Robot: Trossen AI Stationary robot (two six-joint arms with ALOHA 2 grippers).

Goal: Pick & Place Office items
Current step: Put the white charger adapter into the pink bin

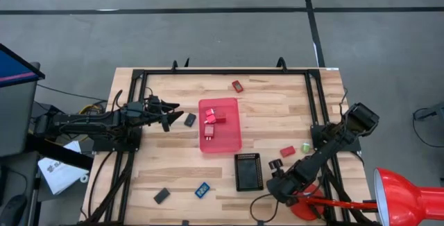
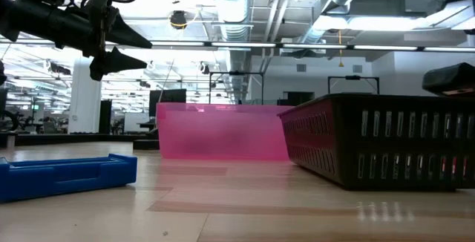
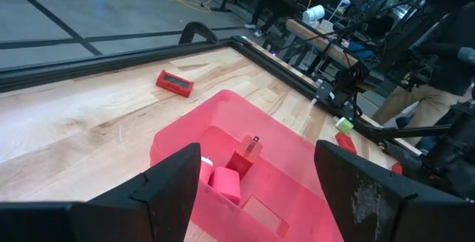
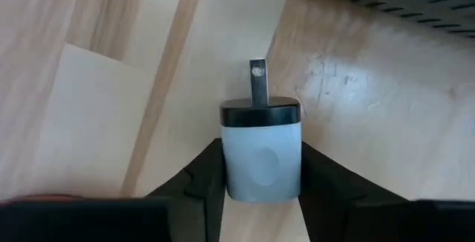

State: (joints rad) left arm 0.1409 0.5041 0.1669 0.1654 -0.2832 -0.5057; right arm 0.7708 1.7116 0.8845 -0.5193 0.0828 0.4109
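The right claw (image 4: 261,169) pinches a silvery-white block (image 4: 261,157) low over the counter (image 1: 277,108), beside the black grid tray (image 1: 248,171) — likely lifting it for placing. The left claw (image 1: 168,113) hangs wide and empty — near the pink tray (image 1: 234,125), apparently waiting.

A translucent pink tray (image 2: 221,131) is being seen standing on the wooden worktop (image 2: 245,205), toward its far edge. A black slotted tray (image 2: 382,149) is being shown just beside it, overlapping the pink tray's end, with red pieces (image 2: 445,169) dimly showing through its slots. A blue piece (image 2: 67,175) is being shown lying flat near the worktop's near edge. The left gripper (image 2: 137,53) is being held high above the worktop, its fingers spread and nothing between them. A dark rounded shape (image 2: 449,79) is being seen above the black tray.
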